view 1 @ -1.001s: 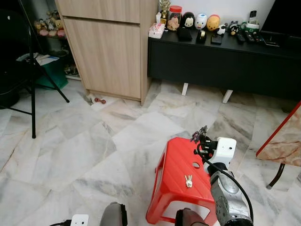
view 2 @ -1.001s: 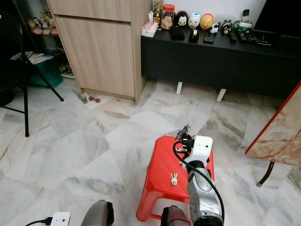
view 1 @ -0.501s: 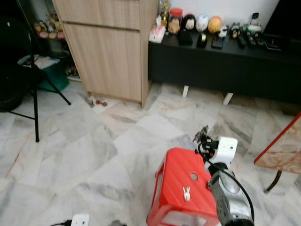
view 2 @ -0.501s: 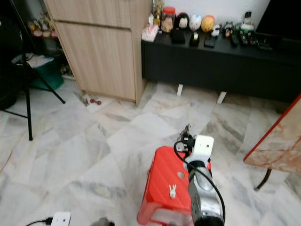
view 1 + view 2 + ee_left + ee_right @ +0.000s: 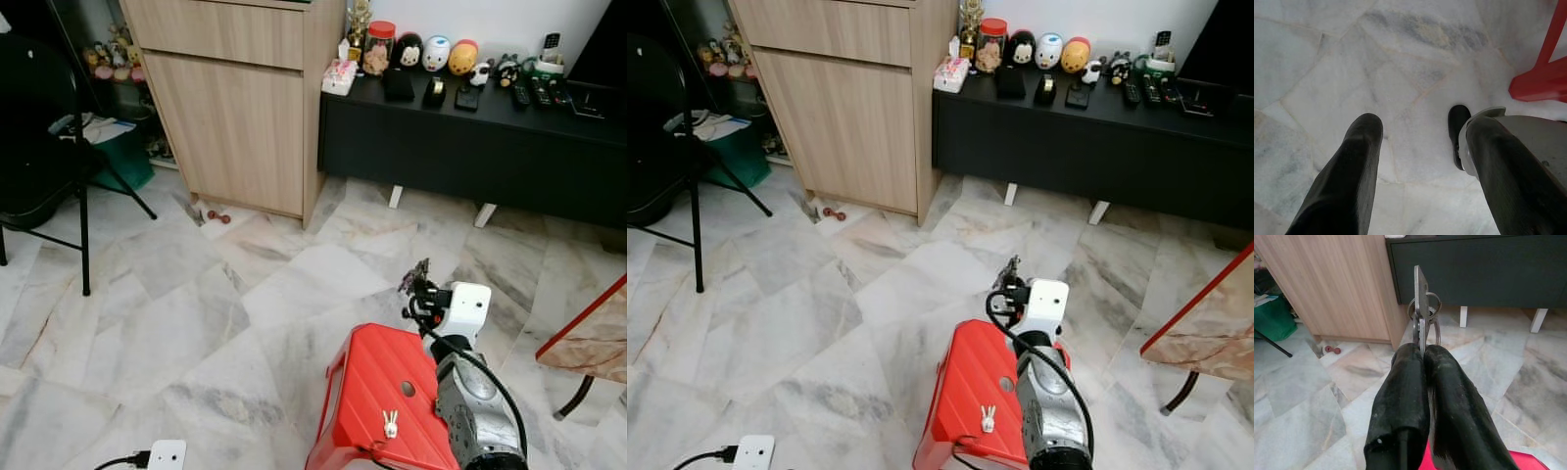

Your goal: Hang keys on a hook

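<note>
My right gripper (image 5: pixel 1422 353) is shut on a bunch of silver keys (image 5: pixel 1423 312), which stick up from between the black fingers. In the eye views it is held up past the far edge of a red plastic stool (image 5: pixel 377 387), with the keys (image 5: pixel 415 275) pointing toward the black console. A small white rabbit-shaped hook (image 5: pixel 390 424) lies on the stool's top. My left gripper (image 5: pixel 1420 142) hangs open over the marble floor, nothing between its fingers.
A tall wooden cabinet (image 5: pixel 235 108) stands ahead on the left, beside a low black console (image 5: pixel 470 142) carrying figurines and remotes. A black chair (image 5: pixel 39 137) is far left. A red-edged marble tabletop (image 5: pixel 588 333) juts in at right. The white piece at the bottom left is part of my own left arm.
The whole picture has shifted as the camera moved, and the stool now sits lower in it. My right gripper still holds the keys, now farther beyond the stool's far edge.
</note>
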Controlling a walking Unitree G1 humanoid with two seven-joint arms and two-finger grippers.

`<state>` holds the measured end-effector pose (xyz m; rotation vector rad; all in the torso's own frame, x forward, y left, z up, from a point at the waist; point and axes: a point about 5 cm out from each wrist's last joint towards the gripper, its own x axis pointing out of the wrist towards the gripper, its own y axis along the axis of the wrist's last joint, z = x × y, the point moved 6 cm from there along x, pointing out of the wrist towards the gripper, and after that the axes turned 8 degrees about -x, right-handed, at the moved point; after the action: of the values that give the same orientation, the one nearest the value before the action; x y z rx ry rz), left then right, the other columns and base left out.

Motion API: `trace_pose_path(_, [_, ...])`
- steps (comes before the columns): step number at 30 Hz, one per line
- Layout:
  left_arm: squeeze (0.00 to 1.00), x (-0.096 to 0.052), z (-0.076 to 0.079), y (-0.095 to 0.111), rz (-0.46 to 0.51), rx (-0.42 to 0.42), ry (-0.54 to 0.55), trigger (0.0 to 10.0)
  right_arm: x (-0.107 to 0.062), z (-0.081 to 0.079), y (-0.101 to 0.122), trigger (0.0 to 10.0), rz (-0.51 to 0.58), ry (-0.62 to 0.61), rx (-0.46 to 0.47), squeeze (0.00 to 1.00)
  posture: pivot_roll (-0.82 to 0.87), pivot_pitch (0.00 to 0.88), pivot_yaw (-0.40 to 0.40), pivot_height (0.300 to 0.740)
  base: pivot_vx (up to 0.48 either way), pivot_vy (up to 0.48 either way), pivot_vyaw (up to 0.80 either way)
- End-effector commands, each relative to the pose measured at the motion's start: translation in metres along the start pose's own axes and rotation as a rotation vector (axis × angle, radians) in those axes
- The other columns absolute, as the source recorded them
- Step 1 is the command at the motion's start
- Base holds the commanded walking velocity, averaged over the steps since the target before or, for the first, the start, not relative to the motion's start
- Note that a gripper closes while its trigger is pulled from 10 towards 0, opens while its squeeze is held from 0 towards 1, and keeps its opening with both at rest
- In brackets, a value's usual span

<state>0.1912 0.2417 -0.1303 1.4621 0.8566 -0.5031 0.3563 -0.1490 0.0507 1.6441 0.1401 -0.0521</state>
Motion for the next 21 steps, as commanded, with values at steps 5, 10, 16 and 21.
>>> trace_pose_path(5, [0.00,-0.0022,0.0003,-0.0092,-0.024,-0.012,-0.002,10.0,0.0010,-0.0023,0.0081,10.0,0.020,0.008,-0.001,0.00,0.09,0.081,-0.061,0.737,-0.289,0.000,0.00])
trace_pose_path(10, [0.00,-0.0022,0.0000,-0.0089,-0.023,-0.012,-0.002,10.0,0.0020,-0.0030,0.0092,10.0,0.021,0.012,-0.004,0.00,0.09,0.081,-0.061,0.737,-0.292,0.000,0.00])
trace_pose_path(16, [0.00,-0.0021,-0.0001,-0.0082,-0.019,-0.012,-0.002,10.0,0.0024,-0.0027,0.0100,10.0,0.021,0.009,-0.005,0.00,0.09,0.082,-0.059,0.737,-0.290,0.000,0.00])
trace_pose_path(21, [0.00,-0.0020,-0.0002,-0.0077,-0.018,-0.012,-0.002,10.0,0.0031,-0.0011,0.0090,10.0,0.010,-0.001,-0.010,0.00,0.09,0.083,-0.058,0.737,-0.290,0.000,0.00])
